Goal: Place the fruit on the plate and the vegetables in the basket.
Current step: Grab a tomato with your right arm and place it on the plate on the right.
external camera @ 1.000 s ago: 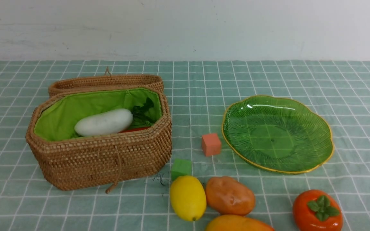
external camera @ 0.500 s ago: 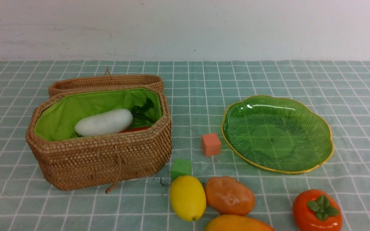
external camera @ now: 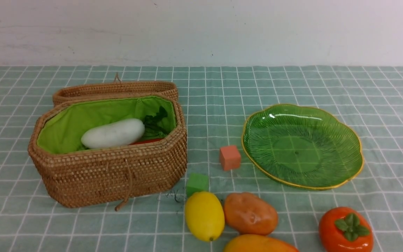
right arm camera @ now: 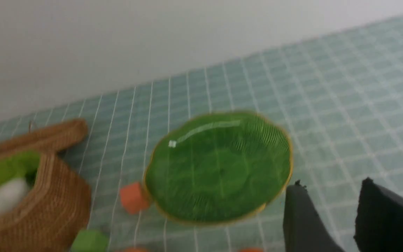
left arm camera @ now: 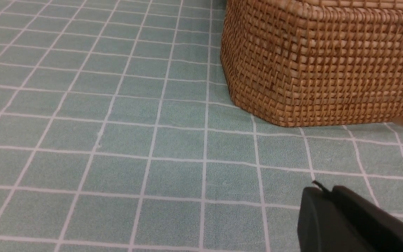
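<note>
Nothing on the cloth (external camera: 292, 84) shifted since a second ago. Radish (external camera: 113, 133) lay in the basket (external camera: 110, 171) at 9 o'clock; the plate (external camera: 301, 145) at 3 o'clock sat bare. Lemon (external camera: 204, 216), potato (external camera: 250, 213) and mango (external camera: 257, 244) at 6 o'clock and persimmon (external camera: 345, 230) at 5 o'clock lay unsorted. Your left gripper (left arm camera: 324, 190) was closed on nothing, low by the basket. Your right gripper (right arm camera: 331, 185) stood parted, empty, facing the plate. I'd say at least two sorted, four left.
</note>
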